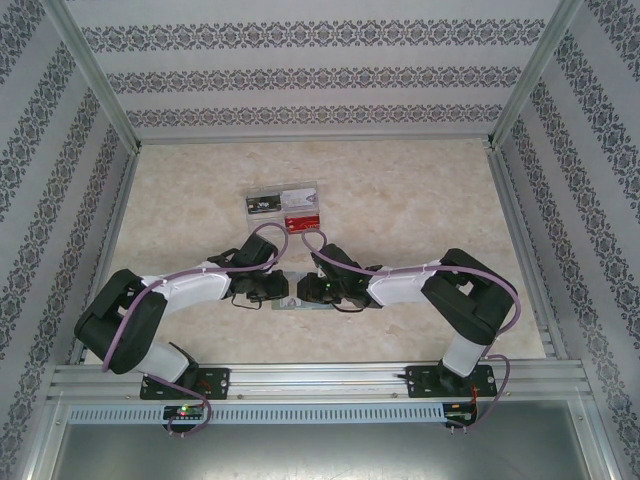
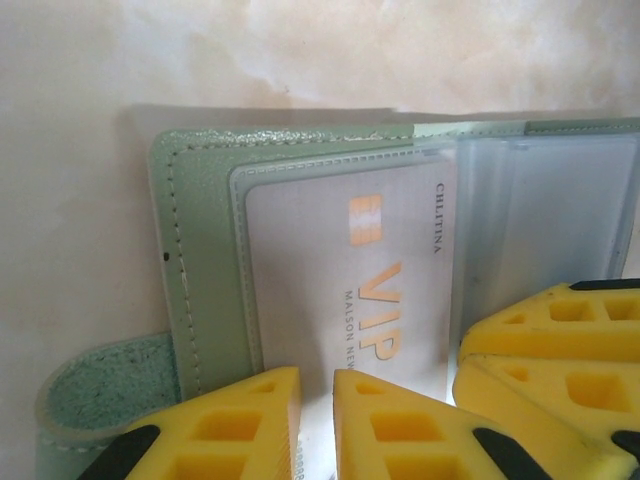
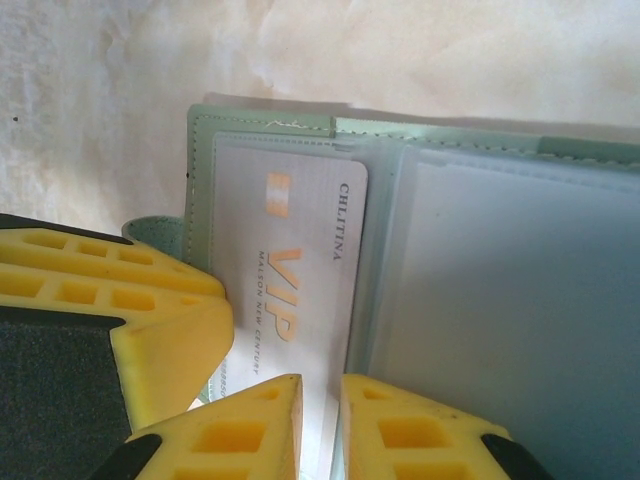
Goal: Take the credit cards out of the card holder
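The card holder (image 2: pixel 200 250) lies opened flat on the tabletop (image 1: pixel 420 200), between the two arms at the near centre. One credit card, a pale VIP card (image 2: pixel 340 290), sits in the clear pocket of the half with the side tab (image 2: pixel 110 390). The other half's pockets (image 3: pixel 500 300) appear empty.

The left gripper (image 2: pixel 316 420) and right gripper (image 3: pixel 320 430) meet side by side over the card. Each shows its jaws nearly together with a narrow gap. Whether either is clamped on the card or pocket cannot be told. Judged purpose: one steadies the holder while the other draws the card out.

Further cards (image 1: pixel 285 205), one reddish, lie beyond.
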Controlling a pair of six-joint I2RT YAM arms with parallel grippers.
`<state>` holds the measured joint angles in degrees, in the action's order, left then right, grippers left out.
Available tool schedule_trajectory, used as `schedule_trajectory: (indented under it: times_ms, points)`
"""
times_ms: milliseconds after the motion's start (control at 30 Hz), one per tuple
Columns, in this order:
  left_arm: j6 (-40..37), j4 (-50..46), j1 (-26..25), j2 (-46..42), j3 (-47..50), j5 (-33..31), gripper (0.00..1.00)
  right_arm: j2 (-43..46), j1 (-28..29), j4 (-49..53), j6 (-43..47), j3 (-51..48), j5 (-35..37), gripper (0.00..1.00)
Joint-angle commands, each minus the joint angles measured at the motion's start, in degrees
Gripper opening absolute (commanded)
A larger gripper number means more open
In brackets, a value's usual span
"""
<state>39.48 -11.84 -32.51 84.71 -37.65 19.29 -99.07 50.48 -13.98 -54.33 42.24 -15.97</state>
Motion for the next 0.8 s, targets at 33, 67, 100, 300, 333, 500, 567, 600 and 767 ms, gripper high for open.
schedule_trajectory:
  times_ms: [33, 67, 100, 300, 333, 500, 567, 600, 767]
  points:
    - [0.64, 0.80, 0.31, 1.16, 1.42, 0.74, 0.18, -1.61, -0.12, 0.57, -0.85, 0.65, -0.44, 0.19]
    - [0.76, 0.81, 0.34, 1.23, 1.35, 0.76, 0.18, -1.75, -0.12, 0.67, -0.91, 0.73, -0.39, 0.19]
    - [0.76, 0.83, 0.34, 1.24, 1.34, 0.77, 0.18, -1.83, -0.13, 1.18, -0.92, 0.95, -0.31, 0.19]
    - [0.64, 0.43, 0.31, 1.43, 1.17, 0.36, 0.18, -1.74, 0.12, 5.67, -0.33, 2.13, 1.82, 0.21]
    - [0.68, 0.62, 0.34, 1.38, 1.26, 0.39, 0.17, -1.80, 0.15, 6.26, -0.14, 2.36, 1.84, 0.21]
    - [1.16, 2.18, 0.25, 1.62, 1.63, 1.80, 0.17, -3.06, 0.13, 6.12, -0.53, 3.03, 0.77, 0.21]
    - [1.48, 3.01, 0.16, 1.84, 1.95, 2.54, 0.17, -3.00, 0.15, 5.80, -0.70, 2.94, 0.77, 0.21]
    - [1.62, 3.22, 0.13, 2.08, 1.92, 2.74, 0.17, -2.72, 0.15, 5.57, -0.80, 2.82, 0.76, 0.21]
    - [1.74, 2.81, 0.08, 2.11, 1.92, 1.96, 0.17, 0.61, 0.41, 7.29, 0.52, 2.22, 2.46, 0.22]
